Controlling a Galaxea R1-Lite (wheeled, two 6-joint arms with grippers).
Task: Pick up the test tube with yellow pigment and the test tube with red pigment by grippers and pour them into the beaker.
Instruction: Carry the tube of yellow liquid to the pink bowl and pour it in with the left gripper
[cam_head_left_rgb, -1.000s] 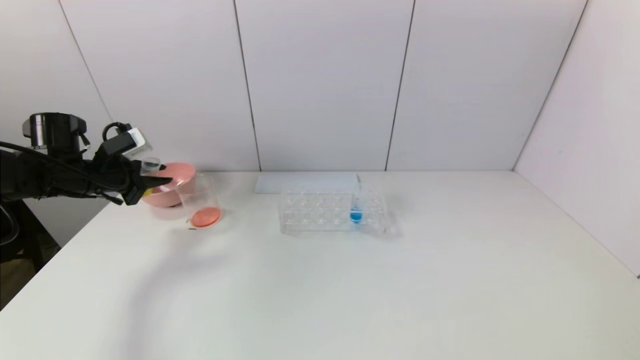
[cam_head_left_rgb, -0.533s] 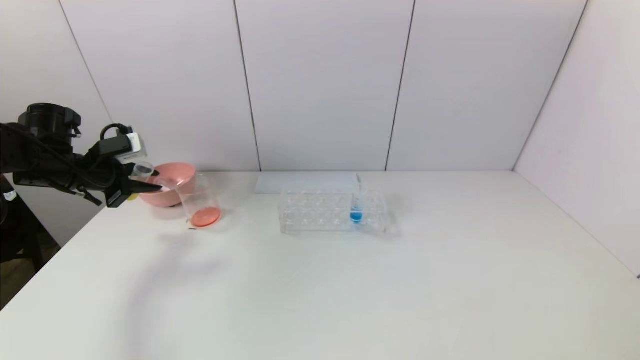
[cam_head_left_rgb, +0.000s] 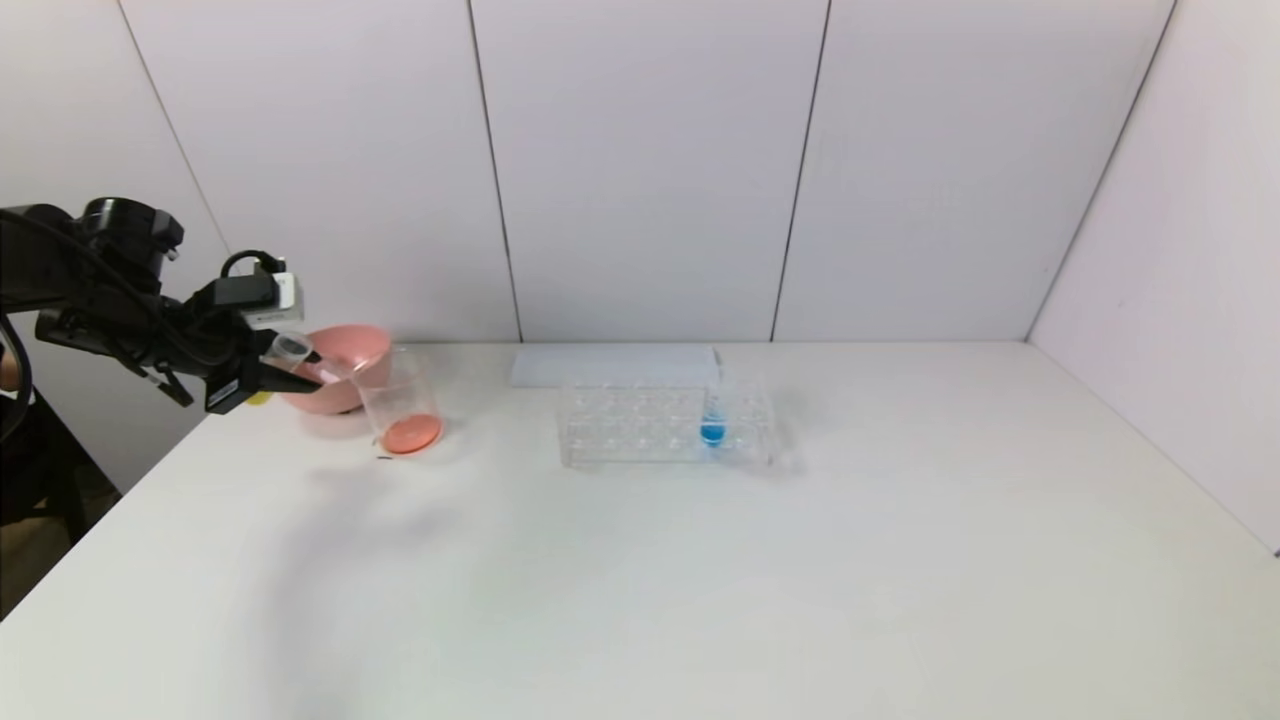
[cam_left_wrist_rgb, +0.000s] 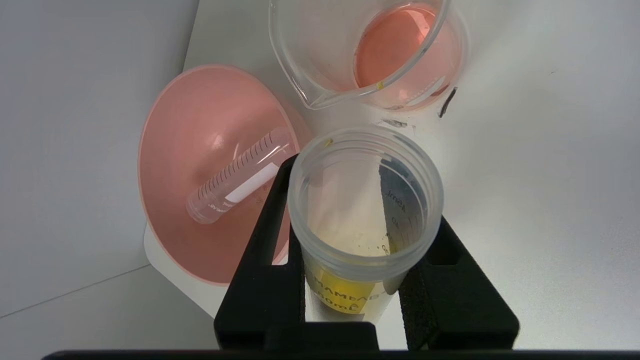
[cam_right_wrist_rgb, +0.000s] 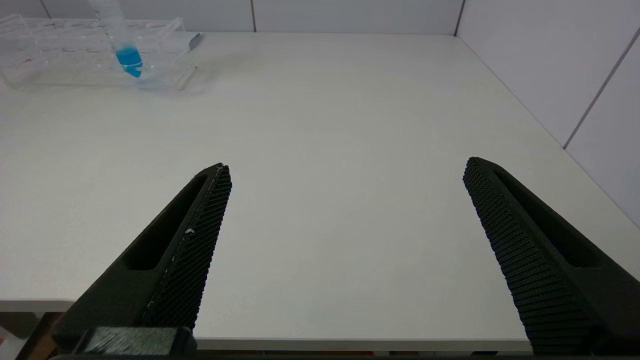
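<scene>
White wall panels stood behind the white table (cam_head_left_rgb: 700, 560). Compared with one second before, the left gripper (cam_head_left_rgb: 262, 372) had drawn back to the left, away from the beaker (cam_head_left_rgb: 402, 405) with red liquid. Its jaws were clamped on the yellow tube (cam_left_wrist_rgb: 362, 210), beside the pink bowl (cam_head_left_rgb: 345, 362), where an empty tube (cam_left_wrist_rgb: 240, 181) lay. The right gripper (cam_right_wrist_rgb: 345, 240), jaws wide apart, hung over the table's near edge. The rack (cam_head_left_rgb: 665, 425) held a blue tube (cam_head_left_rgb: 712, 420).

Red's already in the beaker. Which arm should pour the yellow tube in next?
Left. The left gripper is shut on the test tube with yellow pigment beside the beaker. The right gripper hangs open and empty, far off.
</scene>
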